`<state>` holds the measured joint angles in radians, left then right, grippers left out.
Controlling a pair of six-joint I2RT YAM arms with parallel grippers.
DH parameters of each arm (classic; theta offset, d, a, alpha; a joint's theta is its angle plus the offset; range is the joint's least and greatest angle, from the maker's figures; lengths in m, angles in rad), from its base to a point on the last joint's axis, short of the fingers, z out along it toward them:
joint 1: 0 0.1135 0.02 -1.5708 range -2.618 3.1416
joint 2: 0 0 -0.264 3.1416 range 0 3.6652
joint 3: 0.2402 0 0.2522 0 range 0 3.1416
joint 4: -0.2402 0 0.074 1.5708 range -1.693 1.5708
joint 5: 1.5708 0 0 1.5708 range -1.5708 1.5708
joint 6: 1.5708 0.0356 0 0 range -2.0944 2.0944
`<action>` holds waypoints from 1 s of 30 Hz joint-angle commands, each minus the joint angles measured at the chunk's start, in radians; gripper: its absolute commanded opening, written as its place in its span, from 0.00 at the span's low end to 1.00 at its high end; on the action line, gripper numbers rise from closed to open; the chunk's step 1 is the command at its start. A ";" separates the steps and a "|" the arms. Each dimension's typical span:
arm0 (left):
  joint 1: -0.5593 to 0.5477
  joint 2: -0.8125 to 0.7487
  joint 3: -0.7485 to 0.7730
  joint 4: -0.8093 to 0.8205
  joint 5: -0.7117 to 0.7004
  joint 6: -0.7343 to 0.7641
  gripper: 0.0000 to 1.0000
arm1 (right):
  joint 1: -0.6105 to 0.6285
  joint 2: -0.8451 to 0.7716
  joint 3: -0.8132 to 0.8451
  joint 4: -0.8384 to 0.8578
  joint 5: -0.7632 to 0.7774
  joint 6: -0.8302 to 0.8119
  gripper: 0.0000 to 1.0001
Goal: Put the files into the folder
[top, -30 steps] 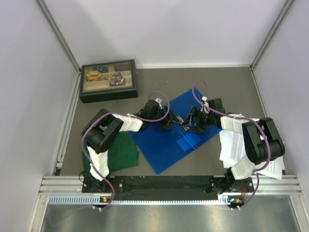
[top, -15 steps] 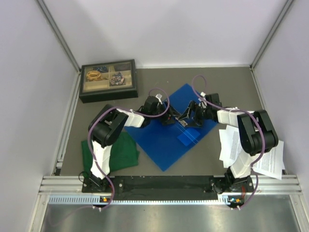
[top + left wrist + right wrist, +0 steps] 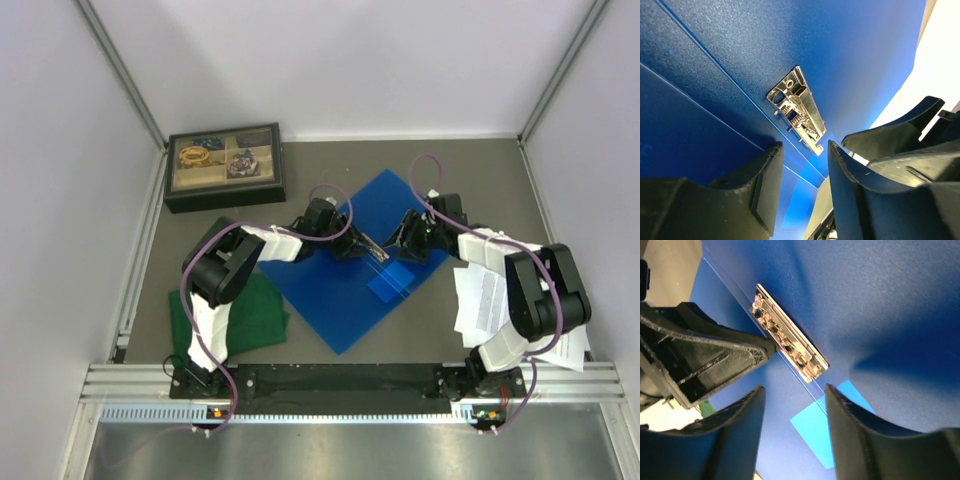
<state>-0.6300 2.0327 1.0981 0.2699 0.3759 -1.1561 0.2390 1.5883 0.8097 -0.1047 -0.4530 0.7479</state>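
The left end effector (image 3: 802,150) and right end effector (image 3: 792,392) have narrowed yet stay parted and empty at the ring clip (image 3: 797,112) of the open folder (image 3: 335,300). The files (image 3: 475,305) are not yet loaded and lie at the tabletop's right edge.

pale walls (image 3: 350,60) with metal corner posts (image 3: 120,70) enclose a grey-brown tabletop (image 3: 480,180), evenly lit, fronted by an aluminium rail (image 3: 130,380).
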 commanded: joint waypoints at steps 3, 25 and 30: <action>-0.014 0.003 -0.004 -0.155 -0.121 0.048 0.49 | -0.004 0.071 0.006 0.077 -0.073 -0.031 0.39; -0.016 -0.003 0.016 -0.218 -0.158 0.130 0.47 | -0.026 0.214 -0.020 0.189 -0.188 -0.076 0.00; -0.017 0.014 0.120 -0.383 -0.238 0.208 0.47 | -0.026 0.233 -0.009 0.143 -0.152 -0.087 0.00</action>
<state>-0.6510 2.0193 1.1633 0.1402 0.2890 -1.0618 0.2176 1.7836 0.7864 0.0673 -0.6613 0.6991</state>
